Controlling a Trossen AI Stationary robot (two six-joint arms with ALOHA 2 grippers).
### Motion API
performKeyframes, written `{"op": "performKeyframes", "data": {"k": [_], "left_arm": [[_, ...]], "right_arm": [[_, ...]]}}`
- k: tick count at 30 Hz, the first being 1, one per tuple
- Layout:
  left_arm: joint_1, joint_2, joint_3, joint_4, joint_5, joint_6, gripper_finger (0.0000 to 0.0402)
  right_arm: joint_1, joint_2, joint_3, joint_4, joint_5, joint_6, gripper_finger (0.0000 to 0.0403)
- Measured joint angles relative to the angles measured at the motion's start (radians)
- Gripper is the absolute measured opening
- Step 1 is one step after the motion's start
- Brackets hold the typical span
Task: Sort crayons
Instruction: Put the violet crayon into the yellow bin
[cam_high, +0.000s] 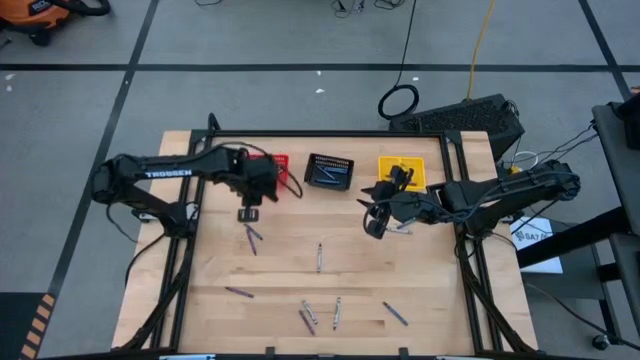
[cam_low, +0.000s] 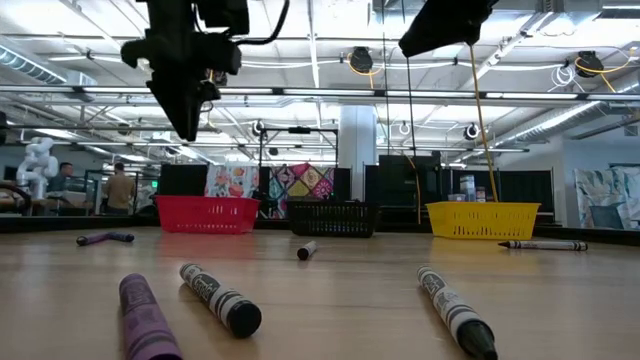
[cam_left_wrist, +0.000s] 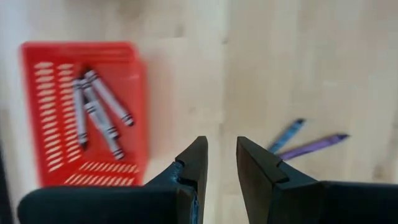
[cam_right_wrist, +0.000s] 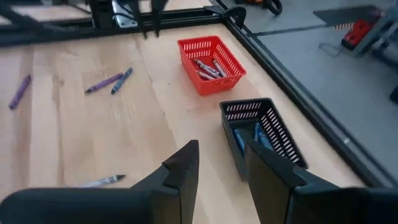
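Several crayons lie loose on the wooden table: a blue one and a purple one side by side, one at mid-table, and more near the front edge. My left gripper hangs open above bare wood between the red basket and that pair, pointing down with nothing between its fingers. Four grey crayons lie in the red basket. My right gripper waits open in the air near the black basket, which holds blue crayons.
The red basket, the black basket and a yellow basket stand in a row along the far edge. A black frame rims the table. One crayon lies beside my right gripper. Bare wood lies between the baskets and the crayons.
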Motion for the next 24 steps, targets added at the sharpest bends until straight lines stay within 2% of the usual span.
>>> {"op": "performKeyframes", "data": {"k": [7, 13, 24], "left_arm": [[-0.148, 0.000, 0.000, 0.006, 0.032, -0.059, 0.0077], [-0.275, 0.000, 0.000, 0.043, 0.033, -0.128, 0.0077], [-0.477, 0.000, 0.000, 0.048, 0.032, -0.278, 0.0077]], "right_arm": [[0.006, 0.012, 0.000, 0.034, -0.188, 0.159, 0.0114], [0.037, 0.076, 0.000, 0.031, -0.219, 0.294, 0.0114], [0.126, 0.245, 0.000, 0.177, -0.395, 0.402, 0.0114]]}}
